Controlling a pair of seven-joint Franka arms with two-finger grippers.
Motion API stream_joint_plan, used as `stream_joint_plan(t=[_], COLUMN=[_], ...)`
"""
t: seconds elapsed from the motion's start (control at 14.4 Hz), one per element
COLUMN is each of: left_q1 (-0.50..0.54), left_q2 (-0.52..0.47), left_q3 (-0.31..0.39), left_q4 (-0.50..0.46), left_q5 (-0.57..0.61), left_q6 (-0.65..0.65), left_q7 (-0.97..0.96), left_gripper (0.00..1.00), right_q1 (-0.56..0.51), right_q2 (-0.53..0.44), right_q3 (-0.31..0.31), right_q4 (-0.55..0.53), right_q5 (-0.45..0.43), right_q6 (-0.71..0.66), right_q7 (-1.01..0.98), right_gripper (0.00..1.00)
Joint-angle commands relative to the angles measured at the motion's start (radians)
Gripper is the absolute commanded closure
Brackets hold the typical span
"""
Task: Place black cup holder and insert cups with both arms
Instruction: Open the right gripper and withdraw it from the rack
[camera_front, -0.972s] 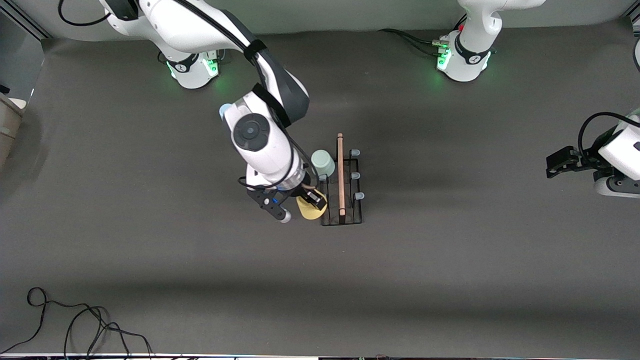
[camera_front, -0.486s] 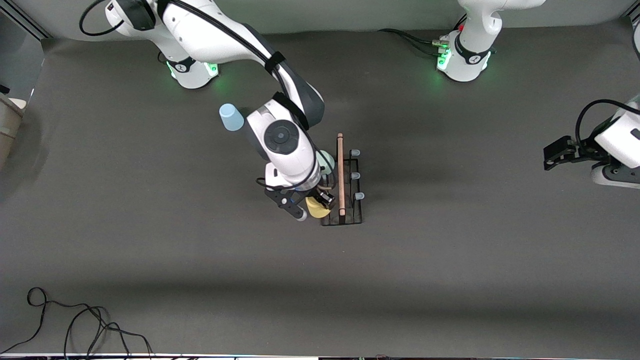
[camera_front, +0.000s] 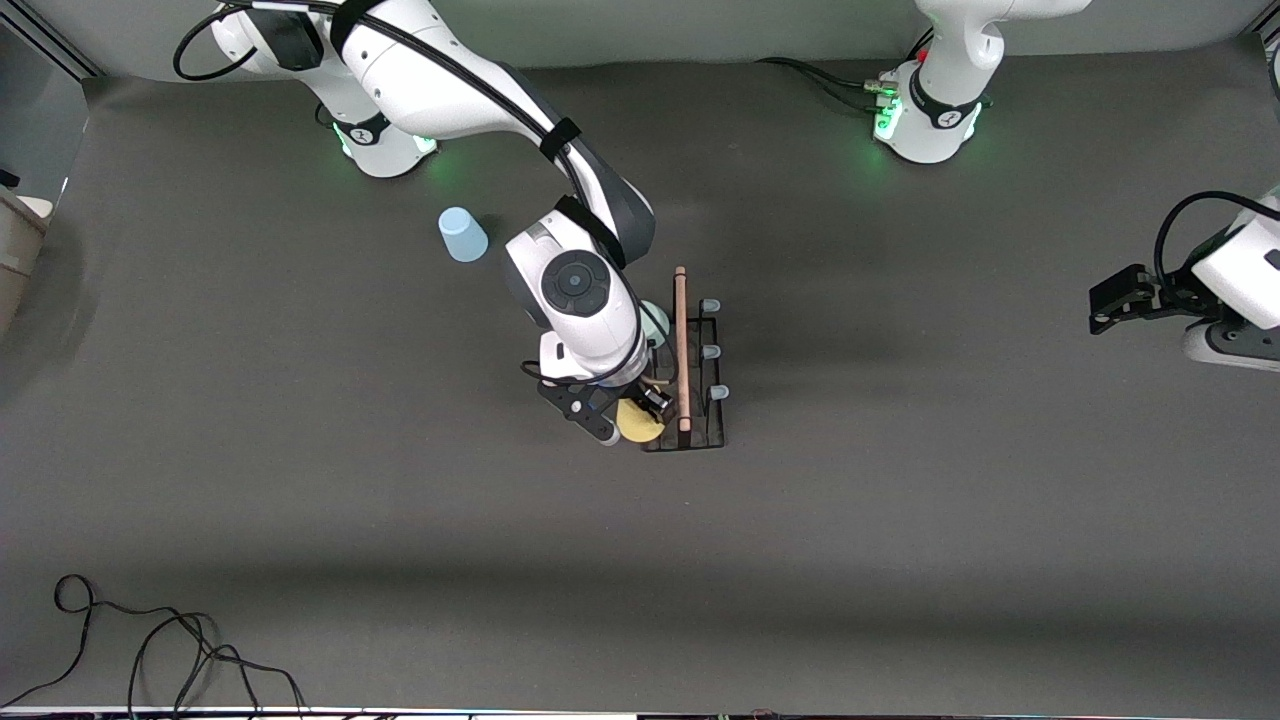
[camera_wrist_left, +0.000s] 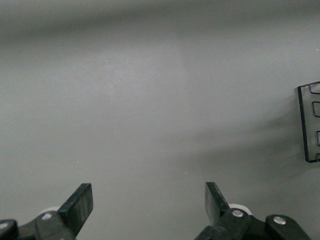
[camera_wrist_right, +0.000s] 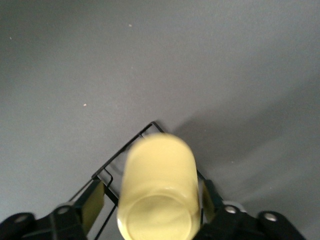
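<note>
The black cup holder (camera_front: 700, 400) stands mid-table, its wooden rod (camera_front: 681, 350) along the top. My right gripper (camera_front: 630, 415) is at the holder's end nearest the front camera, on the right arm's side. The yellow cup (camera_front: 640, 425) sits between its fingers. In the right wrist view the yellow cup (camera_wrist_right: 157, 192) is blurred, over the holder's wire corner (camera_wrist_right: 150, 125). Narrow gaps show between it and the fingers (camera_wrist_right: 92, 205), so my right gripper (camera_wrist_right: 150, 200) is open. The pale green cup (camera_front: 657, 318) is on the holder, mostly hidden by the arm. The light blue cup (camera_front: 462, 235) stands upside down on the mat. My left gripper (camera_front: 1105, 305) waits open and empty (camera_wrist_left: 147, 197).
Three pale-tipped pegs (camera_front: 712, 352) on the holder's side toward the left arm are bare. Black cables (camera_front: 150, 650) lie near the front camera at the right arm's end. A dark translucent frame (camera_wrist_left: 310, 122) shows at the edge of the left wrist view.
My right arm has swung toward the holder, bringing the yellow cup in against its near end and uncovering the light blue cup. The left gripper has barely shifted.
</note>
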Motion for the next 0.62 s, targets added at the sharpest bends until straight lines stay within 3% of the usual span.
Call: stream_joint_plan(t=[0.0,0.21,0.56], left_q1=[-0.007,0.005,0.026], left_q2=[-0.013,-0.012,0.002], left_q3=[0.003,0.01,0.018], left_q4=[-0.003,-0.006,-0.007], left_q5=[-0.021,-0.027,-0.031], left_q6=[0.009,0.003,0.066], left_q7=[0.013,0.011,0.011], left_gripper=[0.0,0.0,0.0], right_q1=[-0.02,-0.06,-0.224], right_q2=[-0.022,-0.13,-0.34], right_q3=[-0.009,-0.01,-0.012], right_q4=[0.027,0.024,0.02], right_q5=[-0.011,-0.003,0.001], right_q6=[-0.073,-0.277,-0.688], right_q7=[0.0,-0.13,-0.461], right_gripper=[0.04,0.03,0.02])
